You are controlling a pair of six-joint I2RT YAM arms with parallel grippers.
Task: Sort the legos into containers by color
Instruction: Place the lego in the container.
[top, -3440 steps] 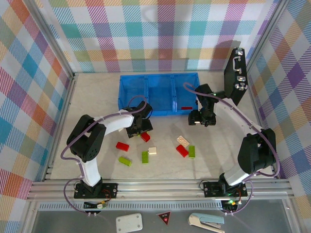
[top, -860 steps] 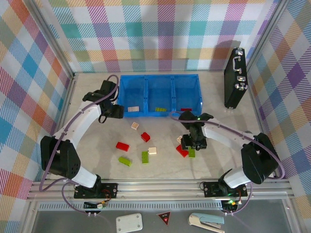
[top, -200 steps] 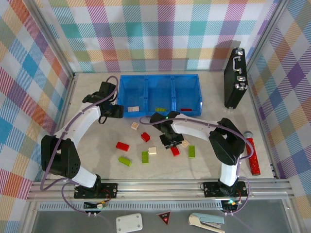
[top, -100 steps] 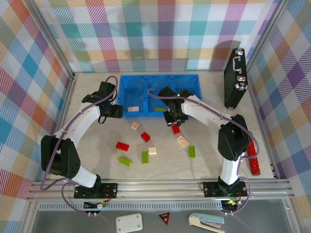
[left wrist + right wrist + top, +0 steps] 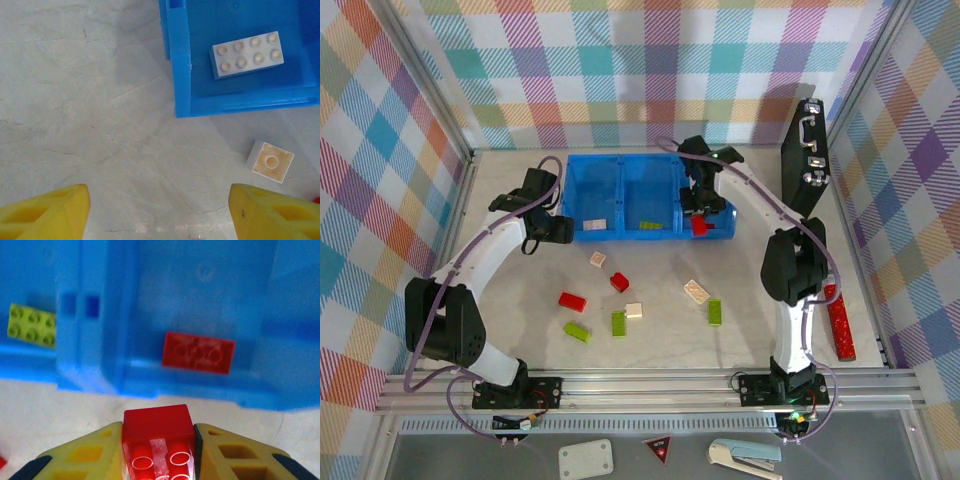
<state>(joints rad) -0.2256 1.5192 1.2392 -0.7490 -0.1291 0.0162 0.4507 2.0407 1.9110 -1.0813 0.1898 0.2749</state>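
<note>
The red brick (image 5: 158,432) clamped in the right gripper (image 5: 158,440) runs off the bottom edge of my right wrist feed, so its lower half is lost. The blue bin (image 5: 125,375) beyond is blurred (the lime brick (image 5: 31,326) too). On the left wrist feed the bottom edge crops the left gripper (image 5: 157,202) to two spread fingertips, and a red speck (image 5: 315,200) at the right edge is too cut off to name. From above, the far end of the red stick (image 5: 840,325) is hidden by the right arm (image 5: 798,270).
</note>
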